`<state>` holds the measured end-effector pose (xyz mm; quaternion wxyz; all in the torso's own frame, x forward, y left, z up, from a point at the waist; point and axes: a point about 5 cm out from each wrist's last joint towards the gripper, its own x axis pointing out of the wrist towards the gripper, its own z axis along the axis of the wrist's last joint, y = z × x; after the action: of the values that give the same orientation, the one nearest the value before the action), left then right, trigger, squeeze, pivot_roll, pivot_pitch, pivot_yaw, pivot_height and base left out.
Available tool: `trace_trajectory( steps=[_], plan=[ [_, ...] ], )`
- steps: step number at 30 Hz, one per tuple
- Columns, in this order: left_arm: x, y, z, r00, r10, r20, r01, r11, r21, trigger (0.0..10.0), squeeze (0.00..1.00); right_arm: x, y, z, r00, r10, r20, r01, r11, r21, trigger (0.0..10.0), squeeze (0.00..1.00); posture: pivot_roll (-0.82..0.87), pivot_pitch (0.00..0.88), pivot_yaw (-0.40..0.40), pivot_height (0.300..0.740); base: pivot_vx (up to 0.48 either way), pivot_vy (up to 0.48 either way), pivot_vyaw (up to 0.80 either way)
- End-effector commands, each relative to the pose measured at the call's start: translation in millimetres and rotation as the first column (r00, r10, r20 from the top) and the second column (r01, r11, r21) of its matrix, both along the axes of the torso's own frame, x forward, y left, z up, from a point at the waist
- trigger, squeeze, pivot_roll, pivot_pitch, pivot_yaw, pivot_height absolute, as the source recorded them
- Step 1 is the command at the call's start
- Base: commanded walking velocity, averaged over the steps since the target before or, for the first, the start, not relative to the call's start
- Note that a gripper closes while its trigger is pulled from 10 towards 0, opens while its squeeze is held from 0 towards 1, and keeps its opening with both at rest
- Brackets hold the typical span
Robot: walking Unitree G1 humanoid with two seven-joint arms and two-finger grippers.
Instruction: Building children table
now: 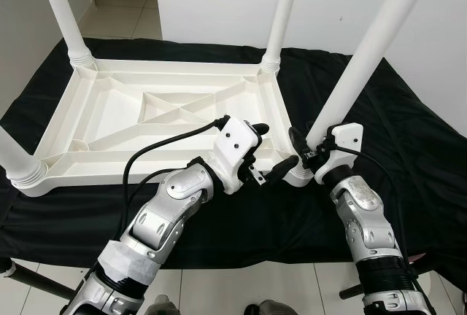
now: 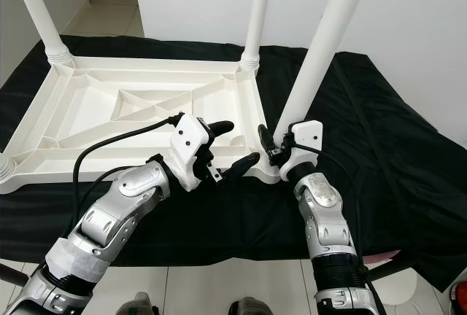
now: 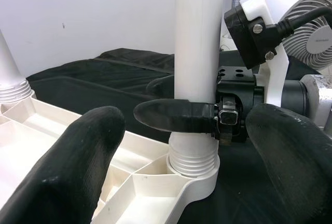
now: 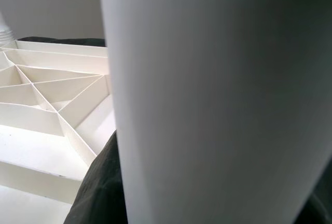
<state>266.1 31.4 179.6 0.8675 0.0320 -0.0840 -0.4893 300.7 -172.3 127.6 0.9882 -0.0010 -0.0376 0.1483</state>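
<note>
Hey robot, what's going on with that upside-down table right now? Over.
Right gripper clamped on near-right leg at its socket. Left gripper open beside it. Tabletop upside down on black cloth.

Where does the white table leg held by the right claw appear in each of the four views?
Left eye view: table leg rises from the near right corner toward the upper right.
Right eye view: leg right of centre, same slant.
Left wrist view: upright at centre, right claw around it.
Right wrist view: close-up, across the centre and right.
Shared landmark: ribbed tabletop underside.
</note>
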Motion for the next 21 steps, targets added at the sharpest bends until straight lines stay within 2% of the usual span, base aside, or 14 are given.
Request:
trace_trajectory(
  steps=[1, 6, 9, 12, 14, 15, 17, 18, 19, 21],
  plan=[
    [-2.7, 0.2, 1.4, 0.998, -0.055, 0.005, 0.055, 0.998, 0.006, 10.0, 0.00, -10.7, -10.6, -46.5, 0.967, -0.062, -0.245, 0.065, 0.998, 0.003, 10.0, 0.00, 0.08, 0.026, -0.029, 0.740, 0.000, 0.000, 0.00],
    [-2.7, 0.5, 2.2, 0.998, -0.058, 0.002, 0.058, 0.998, 0.004, 10.0, 0.00, -10.6, -9.2, -44.9, 0.972, -0.074, -0.223, 0.075, 0.997, -0.004, 10.0, 0.00, 0.08, 0.030, -0.030, 0.740, 0.000, 0.000, 0.00],
    [-3.6, 0.6, 0.9, 0.998, -0.068, -0.008, 0.068, 0.998, 0.009, 10.0, 0.00, -9.7, -3.9, -39.3, 0.976, -0.107, -0.190, 0.113, 0.993, 0.021, 10.0, 0.00, 0.08, 0.034, -0.031, 0.740, 0.000, 0.000, 0.00],
    [-3.9, 0.2, -0.3, 0.997, -0.076, -0.028, 0.077, 0.997, 0.009, 10.0, 0.00, -6.1, 3.9, -32.2, 0.966, -0.200, -0.167, 0.213, 0.975, 0.065, 10.0, 0.00, 0.08, 0.036, -0.032, 0.740, 0.000, 0.000, 0.00],
    [-3.9, 0.2, -0.3, 0.997, -0.076, -0.028, 0.077, 0.997, 0.009, 10.0, 0.00, -6.1, 3.9, -32.2, 0.966, -0.200, -0.167, 0.213, 0.975, 0.065, 10.0, 0.00, 0.08, 0.036, -0.032, 0.740, 0.000, 0.000, 0.00],
    [-3.9, 0.0, -0.3, 0.997, -0.077, -0.029, 0.078, 0.997, 0.010, 10.0, 0.00, -4.5, 7.2, -31.0, 0.953, -0.248, -0.173, 0.264, 0.962, 0.075, 10.0, 0.00, 0.08, 0.036, -0.033, 0.740, 0.000, 0.000, 0.00],
    [-3.9, 0.0, -0.3, 0.997, -0.077, -0.029, 0.078, 0.997, 0.010, 10.0, 0.00, -4.5, 7.2, -31.0, 0.953, -0.248, -0.173, 0.264, 0.962, 0.075, 10.0, 0.00, 0.08, 0.036, -0.033, 0.740, 0.000, 0.000, 0.00],
    [-3.9, -0.4, -0.3, 0.997, -0.078, -0.029, 0.079, 0.997, 0.012, 10.0, 0.00, -2.5, 11.6, -29.0, 0.938, -0.297, -0.176, 0.316, 0.945, 0.087, 10.0, 0.00, 0.09, 0.037, -0.037, 0.740, 0.000, 0.000, 0.00],
    [-3.9, -0.4, -0.3, 0.997, -0.078, -0.029, 0.079, 0.997, 0.012, 10.0, 0.00, -2.5, 11.6, -29.0, 0.938, -0.297, -0.176, 0.316, 0.945, 0.087, 10.0, 0.00, 0.09, 0.037, -0.037, 0.740, 0.000, 0.000, 0.00],
    [-4.1, -0.5, -0.3, 0.996, -0.078, -0.035, 0.078, 0.997, 0.013, 10.0, 0.00, 3.3, 29.7, -19.6, 0.895, -0.410, -0.175, 0.431, 0.895, 0.113, 10.0, 0.00, 0.09, 0.038, -0.042, 0.740, 0.000, 0.000, 0.00]
  ],
)
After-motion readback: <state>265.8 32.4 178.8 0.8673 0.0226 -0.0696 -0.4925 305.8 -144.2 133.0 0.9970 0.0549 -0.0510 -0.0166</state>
